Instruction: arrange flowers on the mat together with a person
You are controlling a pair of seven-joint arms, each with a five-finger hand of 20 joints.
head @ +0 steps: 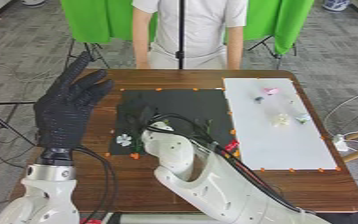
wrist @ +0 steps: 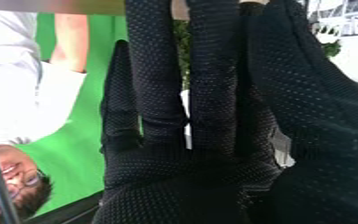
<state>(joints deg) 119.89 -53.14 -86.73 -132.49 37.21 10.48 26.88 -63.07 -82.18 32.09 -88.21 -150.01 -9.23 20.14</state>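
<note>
My left hand (head: 64, 112) is open beside the black mat's left edge. My right hand (head: 149, 116), dark against the black mat (head: 171, 97), lies over its left part, partly hidden by the arm. In the right wrist view, the right hand (wrist: 193, 170) has straight fingers, with bits of green behind them; whether these belong to a flower I cannot tell. A white flower (head: 124, 140) rests near the black mat's lower left corner. On the white mat (head: 282, 150) are a pink flower (head: 270, 91), a small bluish flower (head: 259, 100), a cream flower (head: 281, 119) and a pale flower (head: 303, 118).
Orange markers line both mats on the wooden table (head: 326, 197). My right forearm (head: 215, 177) crosses the lower part of the table, with black cables along it. A thin dark pole (head: 181, 30) stands beyond the far edge.
</note>
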